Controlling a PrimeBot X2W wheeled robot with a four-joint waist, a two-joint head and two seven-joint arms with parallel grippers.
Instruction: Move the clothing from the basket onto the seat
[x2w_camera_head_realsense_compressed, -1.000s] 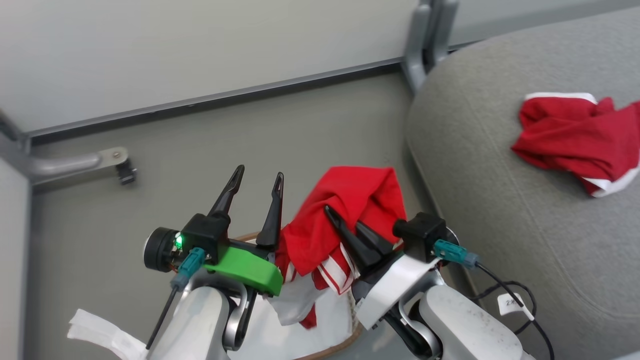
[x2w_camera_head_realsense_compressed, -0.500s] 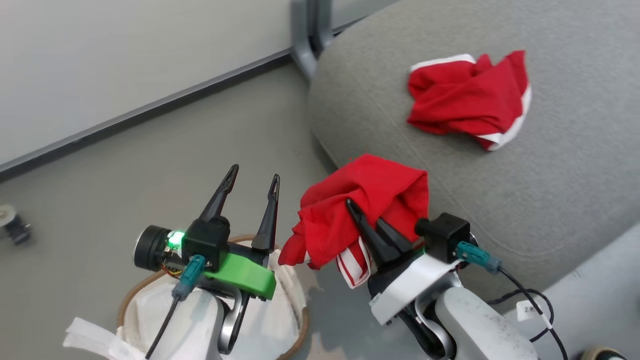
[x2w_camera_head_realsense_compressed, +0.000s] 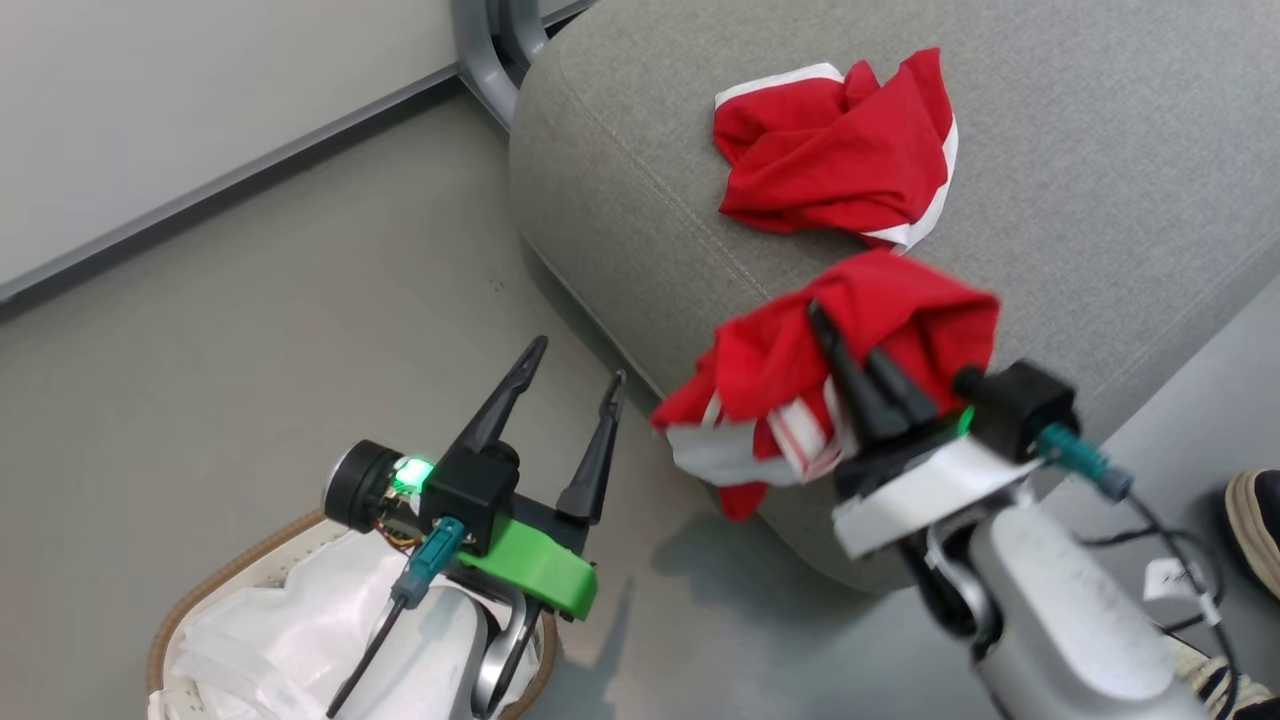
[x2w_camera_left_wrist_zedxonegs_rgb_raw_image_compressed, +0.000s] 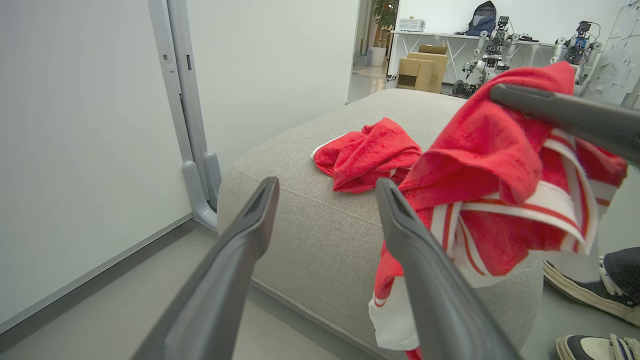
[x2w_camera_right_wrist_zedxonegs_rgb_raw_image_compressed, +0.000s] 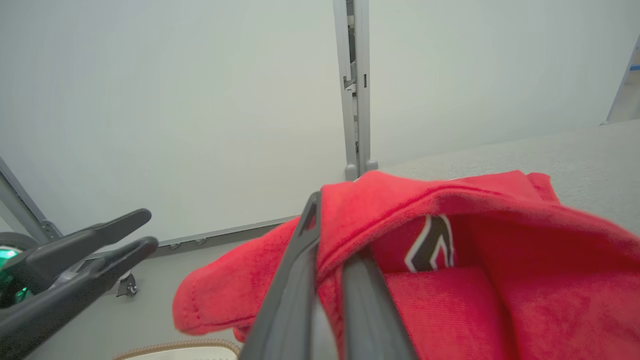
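Red, soft cloth is bunched in the right hand (x2w_camera_head_realsense_compressed: 842, 332). Its two dark fingers are pinched shut on a bright red fabric garment with white striped cuffs (x2w_camera_head_realsense_compressed: 905, 305), held over the near edge of the large grey woven-fabric seat cushion (x2w_camera_head_realsense_compressed: 1100, 150), with white trim dangling past that edge above the floor (x2w_camera_head_realsense_compressed: 300, 300). I cannot tell whether it touches the cushion. A second bright red garment with white trim (x2w_camera_head_realsense_compressed: 830, 150) lies crumpled on the seat nearer its far edge, apart from the held one. The left hand (x2w_camera_head_realsense_compressed: 580, 360) stands wide open and holds nothing, above the oval white plastic basket with a brown woven rim (x2w_camera_head_realsense_compressed: 190, 610), whose white cloth liner (x2w_camera_head_realsense_compressed: 260, 640) shows. The cloth looks light, limp and not fragile, and it should drape rather than keep its shape. A pinch on a thick fold near the middle seems safest, since trailing cuffs could snag the cushion's edge.
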